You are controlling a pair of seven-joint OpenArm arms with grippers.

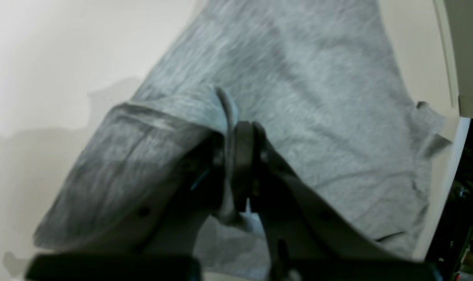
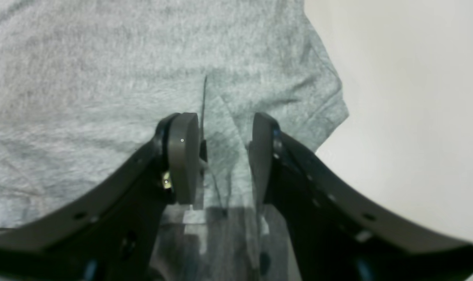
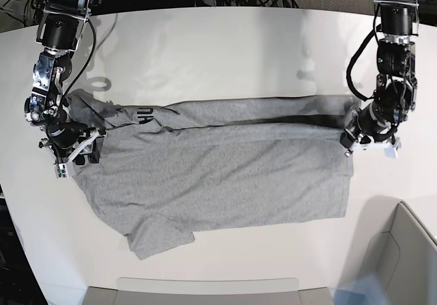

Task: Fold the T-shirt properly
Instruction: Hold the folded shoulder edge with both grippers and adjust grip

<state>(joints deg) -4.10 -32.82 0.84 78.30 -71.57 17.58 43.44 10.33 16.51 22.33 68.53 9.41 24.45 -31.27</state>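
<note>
Fabric of the T-shirt [image 3: 225,175], lying spread on the white bench [image 3: 225,52], is what we are pinching in our left claw [image 1: 242,156], our right claw [image 2: 224,156] gaping above its shoulder.

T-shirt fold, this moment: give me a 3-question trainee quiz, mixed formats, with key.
1. True or false: the left gripper is shut on a fold of the T-shirt.
2. The right gripper is: A) clamped on the hem, B) open above the cloth, C) out of view.
3. Fill in: in the base view, the black lettering shows near the shirt's ____ end.

Key
1. True: the pads pinch a fold of grey cloth.
2. B: the pads stand apart and cloth shows between them.
3. Left, beside the right arm.
</note>
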